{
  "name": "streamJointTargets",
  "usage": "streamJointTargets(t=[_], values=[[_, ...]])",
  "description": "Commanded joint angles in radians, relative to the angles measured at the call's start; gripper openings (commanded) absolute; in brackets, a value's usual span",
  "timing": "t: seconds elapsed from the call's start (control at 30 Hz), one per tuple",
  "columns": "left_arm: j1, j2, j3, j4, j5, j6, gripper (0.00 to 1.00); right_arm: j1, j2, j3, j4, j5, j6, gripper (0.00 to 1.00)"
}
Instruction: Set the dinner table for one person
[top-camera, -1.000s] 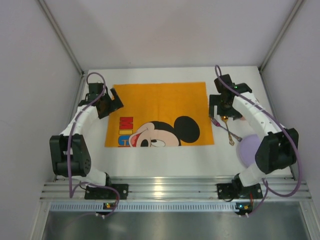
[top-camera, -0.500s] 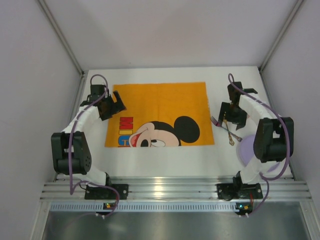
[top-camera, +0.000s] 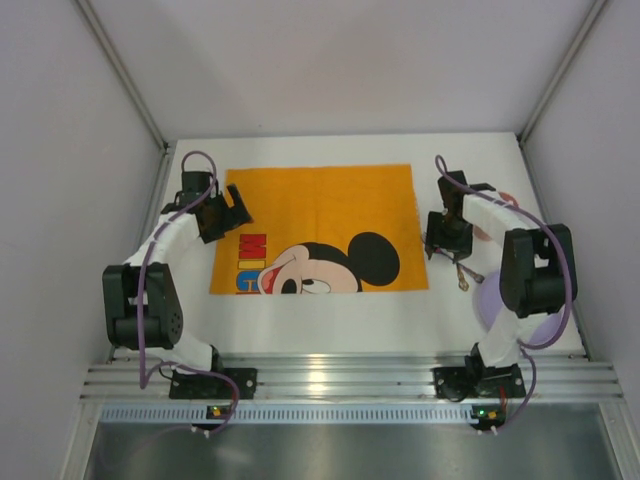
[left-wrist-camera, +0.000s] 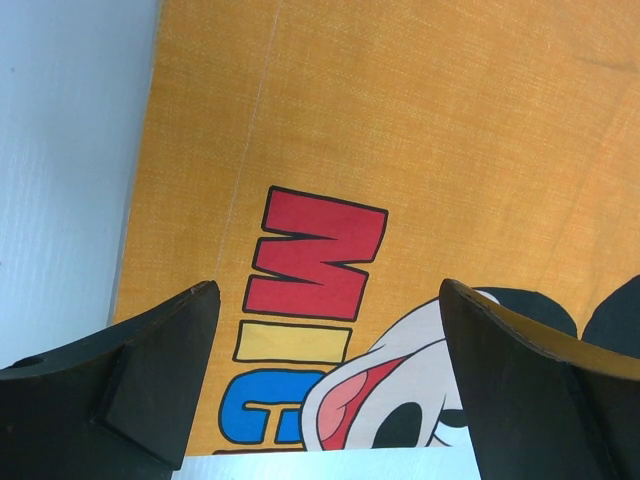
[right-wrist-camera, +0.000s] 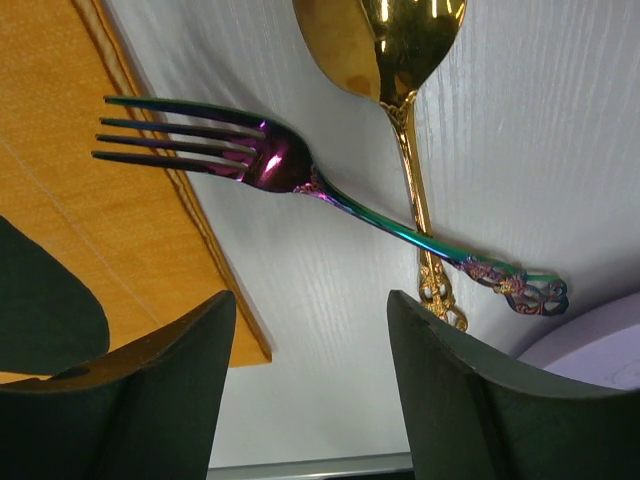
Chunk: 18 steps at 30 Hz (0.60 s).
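Observation:
The white dinner table (top-camera: 330, 312) carries an orange Mickey Mouse placemat (top-camera: 318, 225). Just right of the mat lie an iridescent fork (right-wrist-camera: 300, 172) and a gold spoon (right-wrist-camera: 410, 70), crossed, their handles (top-camera: 462, 270) pointing at a lavender plate (top-camera: 492, 300). My right gripper (top-camera: 445, 240) hovers over them, open (right-wrist-camera: 310, 300), with only bare table (right-wrist-camera: 330, 360) between its fingers; the cutlery lies just beyond the fingertips. My left gripper (top-camera: 232, 208) hangs open (left-wrist-camera: 325, 295) over the mat's left part (left-wrist-camera: 400, 120), holding nothing.
The right arm's elbow (top-camera: 535, 270) covers part of the plate. A small pinkish thing (top-camera: 507, 197) shows behind the right forearm. Grey walls close in the table on three sides, and a metal rail (top-camera: 330, 380) runs along the near edge.
The right wrist has turned and come down toward the fork and spoon, its elbow folding in, and its jaws have narrowed. The left gripper shifted only slightly.

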Motion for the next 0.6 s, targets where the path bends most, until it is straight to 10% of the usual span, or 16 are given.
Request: streamJointTargets(t=[0.0,0.57], values=[[-0.001,-0.010,0.005,0.032,0.003,0.011,0.96,0.004,0.047,0.057,0.052,0.021,-0.033,0.63],[-0.001,-0.036,-0.033,0.028,-0.016,-0.012,0.96,0.003,0.187,0.149,0.054,0.003,-0.053,0.59]])
